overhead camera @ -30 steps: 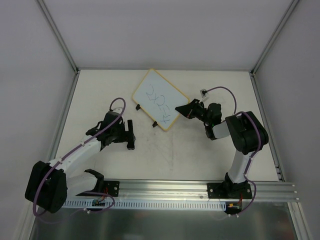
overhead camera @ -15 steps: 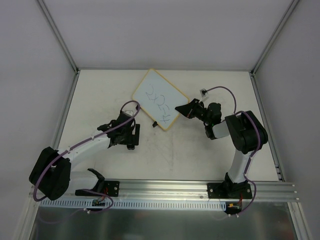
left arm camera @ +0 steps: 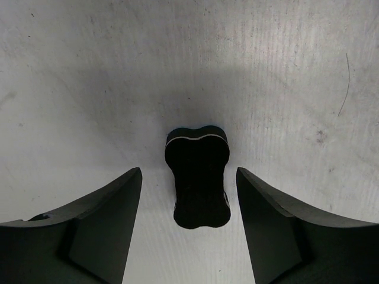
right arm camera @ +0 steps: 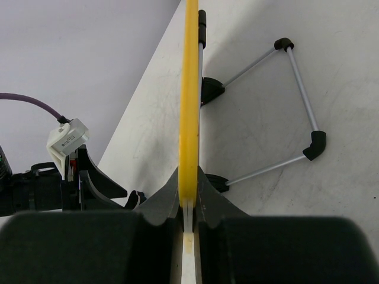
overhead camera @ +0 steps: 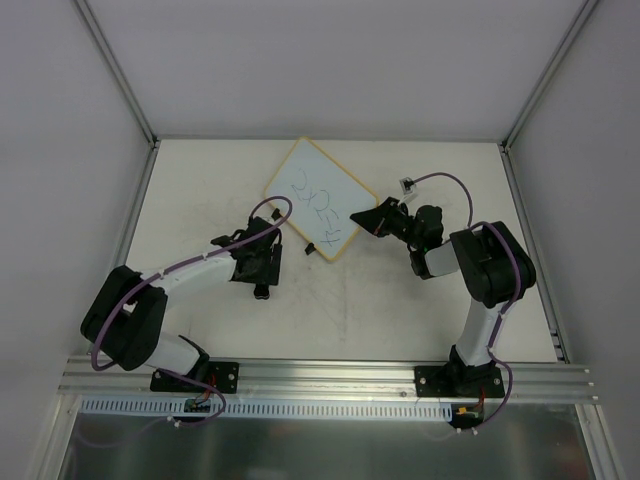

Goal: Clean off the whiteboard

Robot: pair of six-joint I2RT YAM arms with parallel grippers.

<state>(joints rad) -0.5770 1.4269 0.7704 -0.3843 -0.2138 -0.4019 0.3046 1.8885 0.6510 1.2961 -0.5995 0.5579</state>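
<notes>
The whiteboard (overhead camera: 318, 200) lies tilted at the back middle of the table, with dark scribbles on it and a tan-yellow frame. My right gripper (overhead camera: 362, 219) is shut on its right edge. In the right wrist view the frame (right arm camera: 189, 89) runs edge-on between my closed fingers (right arm camera: 188, 180). The small black bone-shaped eraser (left arm camera: 197, 177) lies on the table between the open fingers of my left gripper (left arm camera: 188, 173), with a gap on each side. From above, the left gripper (overhead camera: 260, 272) hangs over the eraser (overhead camera: 262, 291), just left of the board's near corner.
Two black clips (overhead camera: 309, 248) sit on the board's near-left edge. A wire stand (right arm camera: 299, 100) with black end caps folds out under the board. Grey walls close the table's back and sides. An aluminium rail (overhead camera: 330, 378) runs along the front.
My left arm has swung right toward the board and come down over the eraser. The right gripper and the whiteboard have not moved.
</notes>
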